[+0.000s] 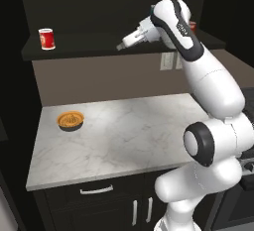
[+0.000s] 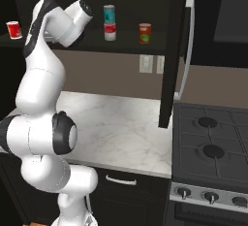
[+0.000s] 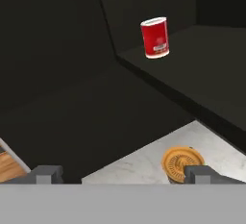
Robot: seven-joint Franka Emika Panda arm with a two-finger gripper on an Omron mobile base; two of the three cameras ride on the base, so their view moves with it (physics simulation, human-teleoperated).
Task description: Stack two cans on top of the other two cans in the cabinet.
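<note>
Matte black cabinet (image 1: 30,54) shelters a teal can (image 2: 109,14) stacked atop a red-and-white can (image 2: 110,31); a bright red can (image 1: 47,39) stands apart. Fingers (image 3: 122,174) spread wide, empty. Ridged orange bowl (image 1: 70,121) on marble counter (image 1: 129,131).

On the cabinet (image 2: 145,50) shelf, a can (image 1: 47,39) is set near the left end. Toward the right, one can (image 2: 109,14) is stacked on another can (image 2: 110,31), with a fourth can (image 2: 145,33) just beside them to the right. Below, a bowl (image 1: 70,121) is placed near the bench's (image 1: 129,136) left edge.
</note>
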